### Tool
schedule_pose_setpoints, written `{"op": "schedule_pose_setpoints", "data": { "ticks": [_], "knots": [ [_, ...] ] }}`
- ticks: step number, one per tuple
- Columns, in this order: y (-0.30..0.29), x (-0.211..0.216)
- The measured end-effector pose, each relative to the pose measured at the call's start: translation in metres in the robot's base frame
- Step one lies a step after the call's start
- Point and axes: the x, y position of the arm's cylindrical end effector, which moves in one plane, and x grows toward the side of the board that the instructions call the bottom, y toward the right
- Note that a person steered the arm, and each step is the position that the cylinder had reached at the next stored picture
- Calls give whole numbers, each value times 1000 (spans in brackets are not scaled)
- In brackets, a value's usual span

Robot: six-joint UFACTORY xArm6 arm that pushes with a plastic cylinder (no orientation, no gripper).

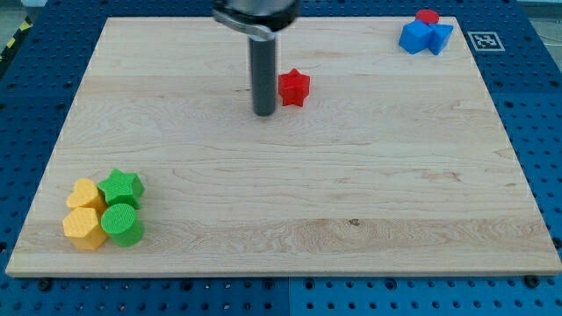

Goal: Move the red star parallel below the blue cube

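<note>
The red star [293, 88] lies on the wooden board in the upper middle of the view. My tip [264, 113] is just left of the star, close to it or touching it. The blue cube [415, 36] sits at the board's top right corner, packed against a blue triangular block [439, 38] on its right and a red cylinder [428, 17] behind it. The star is far to the left of and slightly below the blue cube.
At the bottom left stands a cluster: a yellow heart [84, 193], a green star [121, 187], a yellow hexagonal block [84, 227] and a green cylinder [122, 225]. The board's edges [263, 269] border a blue perforated table.
</note>
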Motion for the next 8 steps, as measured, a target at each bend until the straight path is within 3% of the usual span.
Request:
{"op": "schedule_pose_setpoints", "data": {
  "ticks": [1,3,5,6,7,8],
  "knots": [
    [20,-36],
    [163,-36],
    [88,-27],
    [120,6],
    [186,12],
    [213,1]
  ]
}}
